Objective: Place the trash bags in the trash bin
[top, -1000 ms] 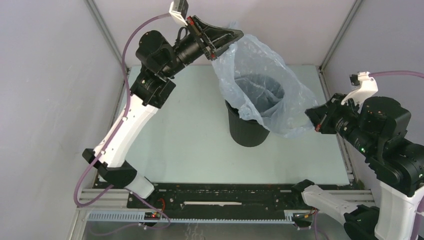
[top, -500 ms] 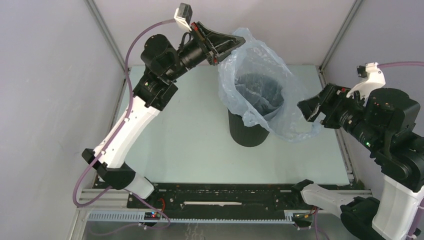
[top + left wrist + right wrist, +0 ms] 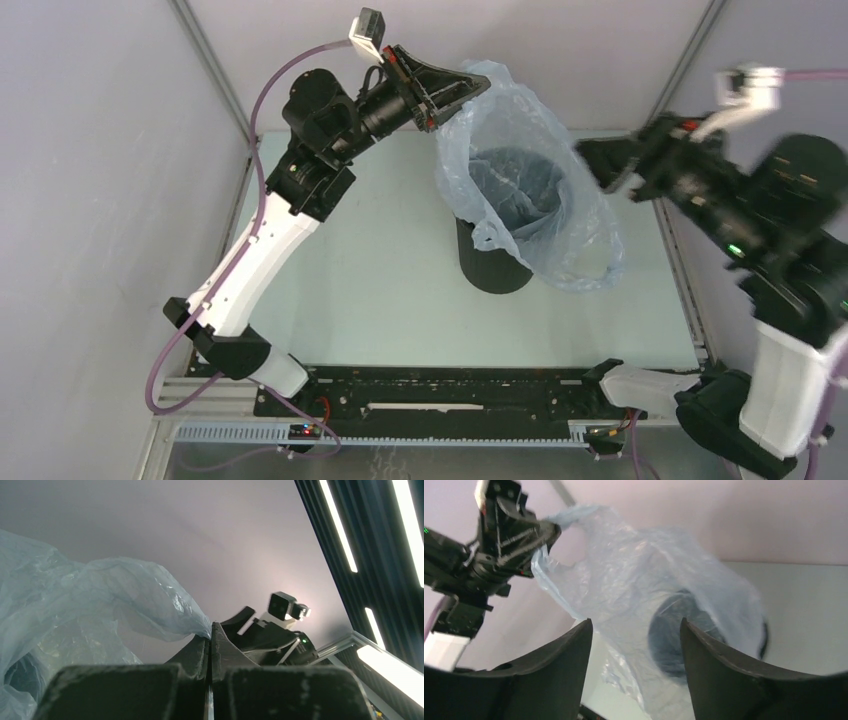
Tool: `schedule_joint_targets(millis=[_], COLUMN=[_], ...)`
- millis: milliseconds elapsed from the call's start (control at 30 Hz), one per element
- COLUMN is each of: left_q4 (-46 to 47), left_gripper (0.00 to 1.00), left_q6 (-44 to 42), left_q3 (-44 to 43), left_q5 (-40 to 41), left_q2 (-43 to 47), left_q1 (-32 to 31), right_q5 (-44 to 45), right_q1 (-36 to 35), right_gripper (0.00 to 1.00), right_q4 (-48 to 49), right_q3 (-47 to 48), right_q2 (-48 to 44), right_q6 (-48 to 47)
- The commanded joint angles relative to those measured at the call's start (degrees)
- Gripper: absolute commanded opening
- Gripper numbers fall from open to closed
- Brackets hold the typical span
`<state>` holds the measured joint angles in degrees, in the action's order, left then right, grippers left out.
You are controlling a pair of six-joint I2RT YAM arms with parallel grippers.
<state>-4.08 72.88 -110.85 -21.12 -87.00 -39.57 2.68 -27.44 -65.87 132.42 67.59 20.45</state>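
Note:
The pale blue translucent trash bag (image 3: 520, 160) hangs over the black trash bin (image 3: 490, 265), its lower part sunk into the bin's mouth and its right side draped down outside. My left gripper (image 3: 472, 85) is raised at the back and is shut on the bag's top edge; the film (image 3: 150, 595) runs out from between the pressed fingers. My right gripper (image 3: 590, 160) hovers at the bag's right side, blurred, open with nothing between its fingers (image 3: 569, 650). Through that gap the bag (image 3: 634, 585) and the bin's dark inside (image 3: 674, 640) show.
The pale green table top (image 3: 380, 260) lies around the bin. Grey enclosure walls and metal corner posts (image 3: 210, 60) close in on the left, back and right. A black rail (image 3: 440, 390) runs along the near edge between the arm bases.
My right gripper let go of the bag's right side, opened, and swung up and back. The freed side of the bag sagged a little but still flares out clear of the bin. The left gripper barely moved.

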Motion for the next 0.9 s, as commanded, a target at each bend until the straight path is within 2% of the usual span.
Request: schedule_joint_targets(millis=[0,100,233,300,433,600,867], left_q4=[-0.2,0.0,2.2,2.8,5.5,11.7,12.4], left_gripper=[0.00,0.00,0.00,0.00,0.00,0.00,0.00], left_q6=[-0.7,0.6,4.6,5.7,9.2,15.5,19.9], left_q3=[-3.3,-4.7,-7.5,-9.7,-12.5,-14.0,-27.3], left_q5=[0.5,0.5,-1.9,-3.0,-4.6,-5.8,-6.5], left_q2=[0.9,-0.1,-1.0,-1.2,-1.9,-5.8,-15.7], left_q1=[0.4,0.5,0.4,0.4,-1.3,-4.7,-8.5], right_q5=[1.2,6.6,8.7,9.2,10.8,10.6,13.4], right_q1=[-9.9,-15.3,-11.9,-10.5,-9.8,-10.2,-10.9], right_gripper=[0.70,0.70,0.69,0.65,0.61,0.60,0.60], right_q4=[15.5,22.6,27.7,27.9,29.7,27.4,22.2], right_q3=[-14.4,-20.8,-27.0,-29.1,-35.1,-35.6,-33.2], right_q2=[4.4,6.8,7.9,7.4,4.1,0.9,-5.9], right_q6=[-4.7,-9.0,-3.2,-1.1,-1.2,-1.1,-1.5])
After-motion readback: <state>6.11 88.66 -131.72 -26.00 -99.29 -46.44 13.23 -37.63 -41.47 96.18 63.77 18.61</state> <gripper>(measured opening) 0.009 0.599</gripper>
